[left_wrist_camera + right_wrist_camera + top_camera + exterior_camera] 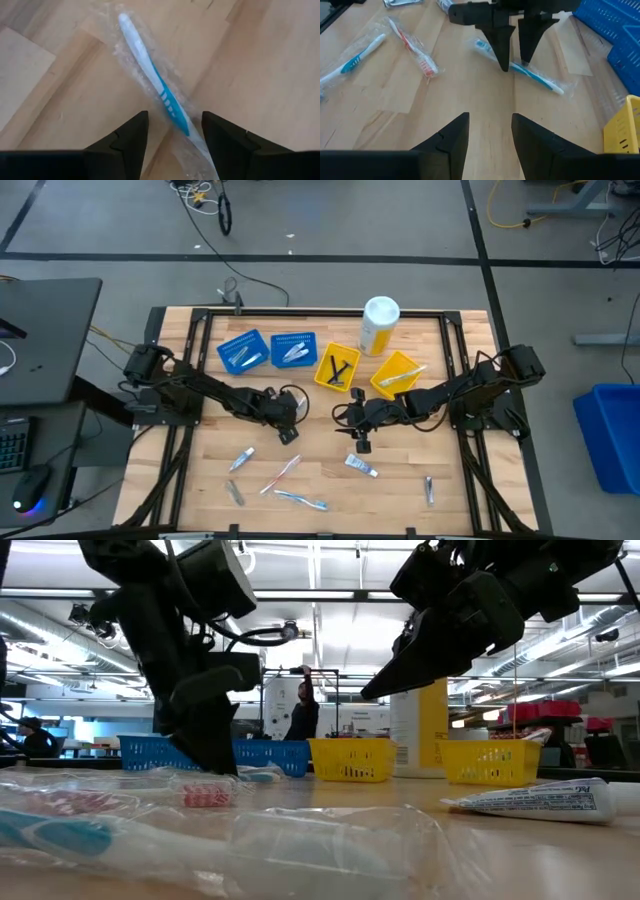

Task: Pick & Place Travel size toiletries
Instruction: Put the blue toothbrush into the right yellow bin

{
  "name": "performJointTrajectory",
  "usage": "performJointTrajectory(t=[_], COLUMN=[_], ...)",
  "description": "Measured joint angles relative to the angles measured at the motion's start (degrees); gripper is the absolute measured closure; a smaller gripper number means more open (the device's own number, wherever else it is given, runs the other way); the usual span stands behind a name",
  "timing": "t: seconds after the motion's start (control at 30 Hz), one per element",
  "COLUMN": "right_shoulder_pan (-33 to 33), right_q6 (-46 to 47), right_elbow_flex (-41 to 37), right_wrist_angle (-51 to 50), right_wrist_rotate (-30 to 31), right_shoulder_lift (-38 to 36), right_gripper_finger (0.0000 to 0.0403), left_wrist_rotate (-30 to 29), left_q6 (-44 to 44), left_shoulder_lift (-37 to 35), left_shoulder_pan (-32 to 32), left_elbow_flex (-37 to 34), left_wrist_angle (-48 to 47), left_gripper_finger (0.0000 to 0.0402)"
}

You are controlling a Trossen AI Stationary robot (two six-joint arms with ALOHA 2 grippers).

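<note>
A blue-and-white toothbrush (150,70) in a clear wrapper lies flat on the wooden table. My left gripper (175,116) is open and points down over it, one finger on each side of the handle, as the right wrist view also shows for this gripper (515,62) and toothbrush (540,79). My right gripper (490,120) is open above bare wood near the table's middle (358,435), to the right of the left gripper (288,428). Other wrapped toothbrushes (415,50) and small tubes (362,467) lie toward the near edge.
Two blue trays (242,352) and two yellow trays (397,375) stand in a row at the far side, holding a few items. A tall yellow bottle with a white cap (379,325) stands behind them. Loose toiletries (240,459) are scattered near the near edge.
</note>
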Motion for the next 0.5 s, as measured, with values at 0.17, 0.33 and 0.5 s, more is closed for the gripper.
performJointTrajectory(t=[0.17, 0.33, 0.5], right_shoulder_pan=[0.0, 0.0, -0.1], right_q6=[-0.2, -1.5, -3.0], right_elbow_flex=[0.0, 0.0, 0.0], right_wrist_angle=[0.0, 0.0, 0.4], right_wrist_rotate=[0.0, 0.0, 0.0], right_shoulder_lift=[0.0, 0.0, 0.0], right_gripper_finger=[0.0247, 0.0223, 0.0186], left_wrist_rotate=[-0.3, -0.2, 0.9], left_q6=[3.9, 6.4, 10.2], left_shoulder_lift=[1.4, 1.6, 2.0], left_shoulder_pan=[0.1, 0.1, 0.1], left_elbow_flex=[0.2, 0.3, 2.4], left_wrist_angle=[-0.1, 0.6, 1.2], left_gripper_finger=[0.0245, 0.0315, 0.0374])
